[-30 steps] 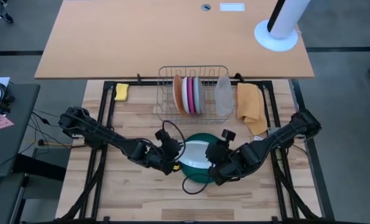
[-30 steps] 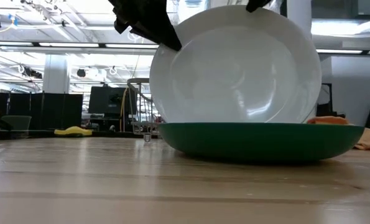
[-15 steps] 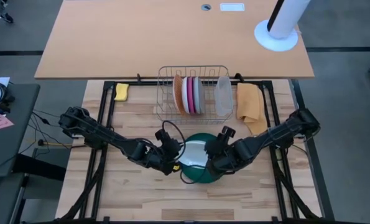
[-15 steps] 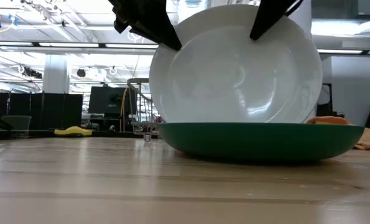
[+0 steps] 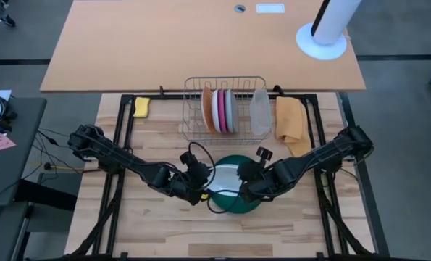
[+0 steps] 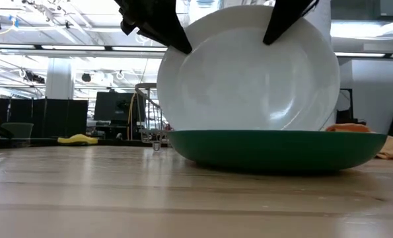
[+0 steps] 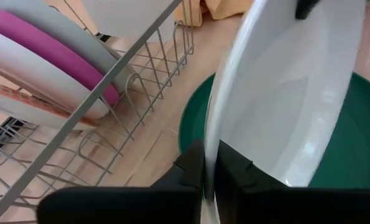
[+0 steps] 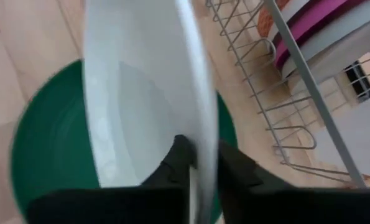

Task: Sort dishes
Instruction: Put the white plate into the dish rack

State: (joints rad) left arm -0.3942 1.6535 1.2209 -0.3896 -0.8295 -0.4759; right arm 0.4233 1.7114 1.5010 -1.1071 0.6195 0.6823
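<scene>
Between the two claws: white plate (image 6: pixel 249 73), standing on edge, its lower rim resting in the dark green plate (image 6: pixel 279 151).
Left claw (image 5: pixel 203 184): clamped on the white plate's rim on its own side; in the left wrist view the rim runs between the two fingers (image 7: pixel 191 165).
Right claw (image 5: pixel 245 185): fingers (image 8: pixel 178 158) set to either side of the opposite rim; whether they press it, I cannot tell.
Under both claws: the dark green plate, flat on the wooden counter (image 5: pixel 157 225).
Just beyond the claws: wire rack (image 5: pixel 226 109), holding several plates upright in a row.
In the rack, from the left claw's side to the right claw's: orange-patterned plate (image 5: pixel 207 110), white plate, magenta pink plate (image 5: pixel 219 109), pale grey plate (image 5: pixel 229 110).
At the rack's end on the right claw's side: clear plastic tub (image 5: pixel 260 111), then an orange cloth (image 5: pixel 290 119) on the counter.
Far beyond the left claw: yellow sponge (image 5: pixel 141 106) near the counter's corner.
</scene>
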